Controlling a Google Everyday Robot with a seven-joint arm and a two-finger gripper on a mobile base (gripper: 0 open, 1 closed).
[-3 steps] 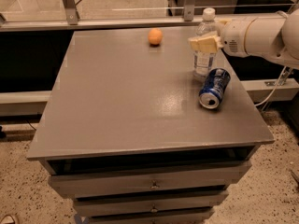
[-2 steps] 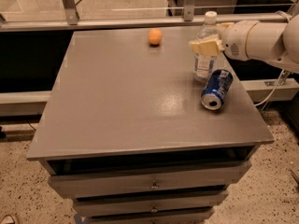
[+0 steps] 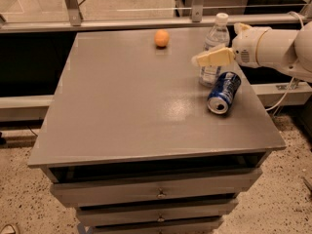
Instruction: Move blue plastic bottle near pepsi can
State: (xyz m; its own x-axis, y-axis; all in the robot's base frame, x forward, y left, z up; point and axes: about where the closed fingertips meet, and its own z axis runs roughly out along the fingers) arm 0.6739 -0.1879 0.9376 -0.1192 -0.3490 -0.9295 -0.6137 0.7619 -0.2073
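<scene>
The blue plastic bottle (image 3: 216,38) stands upright near the table's right edge, clear with a white cap and a pale label. The pepsi can (image 3: 224,92) lies on its side just in front of it, silver end toward me, almost touching the bottle's base. My gripper (image 3: 213,50) reaches in from the right at the bottle's mid height. Its cream near finger (image 3: 214,58) crosses in front of the bottle and stands a little off it. The jaws look open around the bottle, and the bottle rests on the table.
A small orange ball (image 3: 162,38) lies at the back middle of the grey table (image 3: 126,106). Drawers sit below the front edge. A metal rail and glass panel run behind the table. A cable hangs at the right.
The near finger has dropped lower and toward me along the bottle. The bottle has shifted slightly toward me, and the can has barely moved.
</scene>
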